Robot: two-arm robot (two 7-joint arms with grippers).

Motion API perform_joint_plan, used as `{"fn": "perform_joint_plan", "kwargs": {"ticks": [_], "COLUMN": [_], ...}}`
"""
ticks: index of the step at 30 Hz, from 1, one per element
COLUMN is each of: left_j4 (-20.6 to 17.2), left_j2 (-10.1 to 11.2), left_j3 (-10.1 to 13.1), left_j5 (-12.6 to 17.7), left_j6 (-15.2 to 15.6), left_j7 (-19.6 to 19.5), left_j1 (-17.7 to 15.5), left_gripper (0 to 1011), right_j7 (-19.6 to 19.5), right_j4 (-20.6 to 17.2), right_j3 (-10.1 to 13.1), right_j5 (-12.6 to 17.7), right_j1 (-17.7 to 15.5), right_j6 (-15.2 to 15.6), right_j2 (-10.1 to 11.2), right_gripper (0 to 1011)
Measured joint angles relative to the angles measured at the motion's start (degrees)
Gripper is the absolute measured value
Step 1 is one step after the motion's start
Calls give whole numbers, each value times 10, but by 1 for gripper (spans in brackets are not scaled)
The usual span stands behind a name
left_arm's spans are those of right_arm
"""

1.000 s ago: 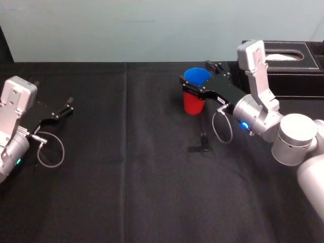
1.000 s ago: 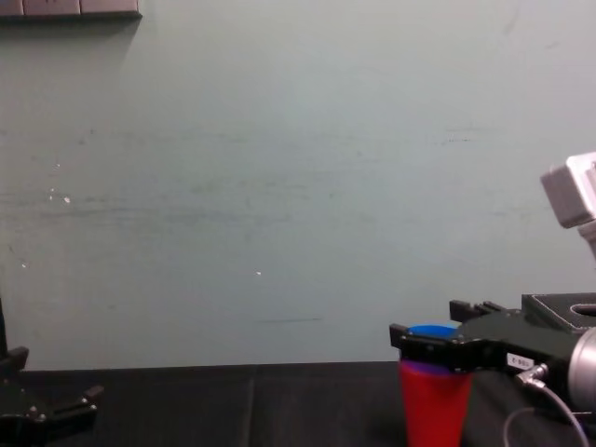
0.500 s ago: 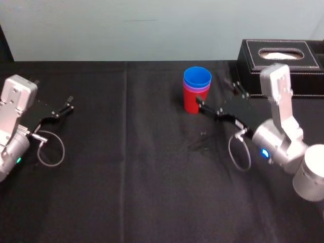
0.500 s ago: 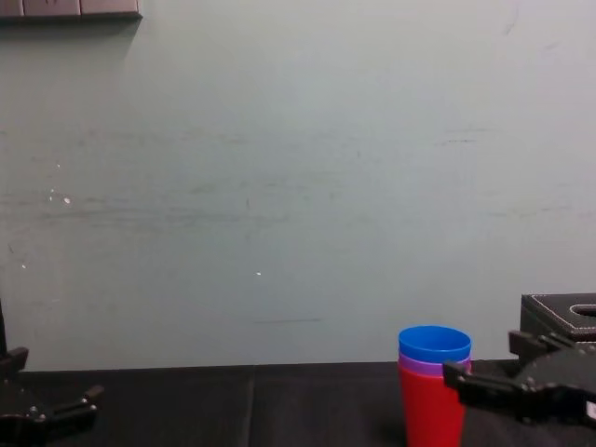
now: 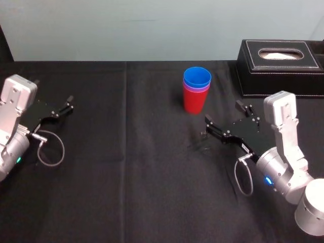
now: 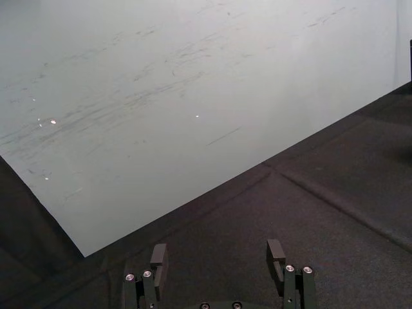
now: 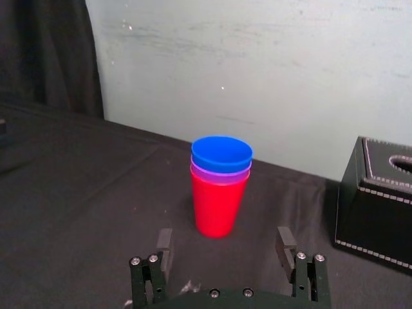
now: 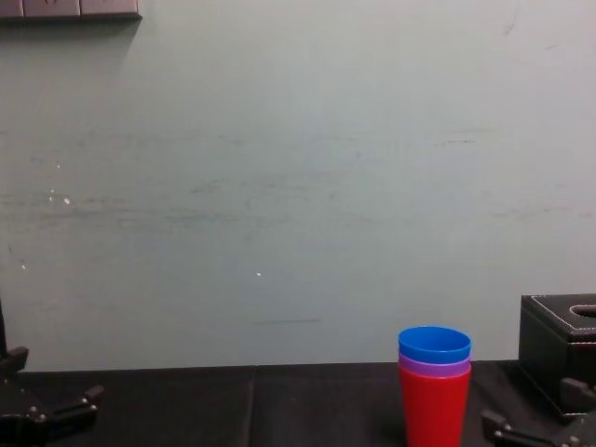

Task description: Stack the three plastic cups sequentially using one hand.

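My right gripper hangs open and empty just above the black tablecloth, near the three plastic cups but not touching them. They stand nested and upright: red cup at the bottom, purple cup inside it, blue cup on top. A black tissue box sits beyond, to the right. My left gripper rests open far to the left.
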Motion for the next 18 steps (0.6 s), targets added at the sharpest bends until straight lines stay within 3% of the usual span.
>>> {"fn": "perform_joint_plan", "kwargs": {"ticks": [10,18], "left_j4": [0,0], "left_j2": [0,0], "left_j3": [0,0], "left_j5": [0,0], "left_j6": [0,0], "left_j7": [0,0], "left_j1": [0,0], "left_gripper": [1005,1005], "right_j7": [-1,1], "right_j4": [14,26], "right_j3": [9,13], "right_j5": [-11,-17], "right_j1": [-7,-8], "right_j6": [8,-3], "right_j2": [-18,-25], "right_gripper": [1002,1002]}}
